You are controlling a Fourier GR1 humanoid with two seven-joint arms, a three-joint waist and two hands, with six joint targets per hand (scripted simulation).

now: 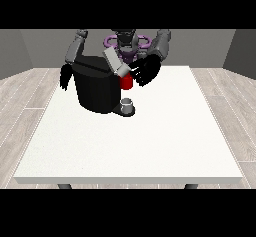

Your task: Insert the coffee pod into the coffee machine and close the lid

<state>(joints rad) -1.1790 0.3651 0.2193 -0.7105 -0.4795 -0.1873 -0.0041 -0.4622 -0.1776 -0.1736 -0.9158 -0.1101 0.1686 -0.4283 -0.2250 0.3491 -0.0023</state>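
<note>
with its fingers spread and holding nothing, the hand at the view's right [146, 71] hovers at three o'clock of the coffee machine [98, 88] and its raised lid [115, 62], so it should press the lid down squarely (the pod is nowhere plainly visible, and the fingers of the hand at the view's left [65, 77] cannot be read).

The robot's dark grey and black torso [127, 48] is showing a purple ring-shaped band [142, 39] curving out behind it at waist height. Both grey, segmented forearms are reaching down from the top of the view. The glossy black hand at the view's right [147, 71] and the black hand at the view's left [65, 78] are ending in slender dark fingers.
</note>
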